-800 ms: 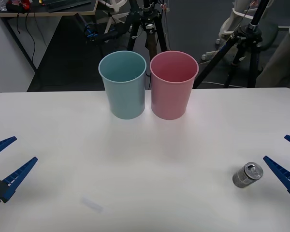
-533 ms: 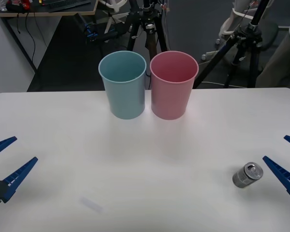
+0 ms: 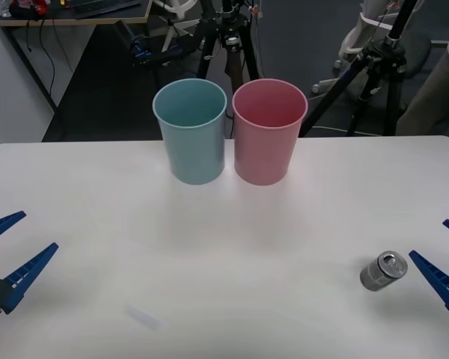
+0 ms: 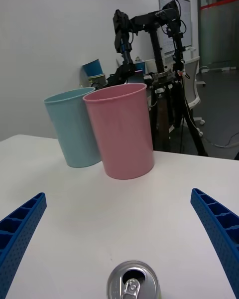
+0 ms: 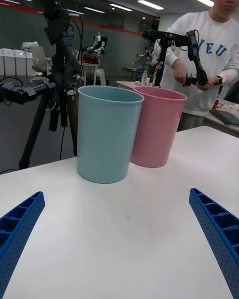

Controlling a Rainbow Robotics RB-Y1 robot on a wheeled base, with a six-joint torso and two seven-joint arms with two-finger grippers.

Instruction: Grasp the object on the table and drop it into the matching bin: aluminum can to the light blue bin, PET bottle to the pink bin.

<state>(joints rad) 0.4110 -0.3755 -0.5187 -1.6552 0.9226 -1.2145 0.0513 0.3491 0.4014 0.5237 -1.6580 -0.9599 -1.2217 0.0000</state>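
Right gripper wide open beside the can, nothing grasped yet.

The right gripper [image 3: 447, 258], fingers spread and empty, sits just beside the aluminum can [image 3: 382, 270] standing upright on the table [image 3: 75, 187]. The left gripper [image 3: 7, 254] waits open, well apart. Grasp, carry and drop remain; bare tabletop leads to the light blue bin [image 3: 191, 131], touching the pink bin [image 3: 269, 131].
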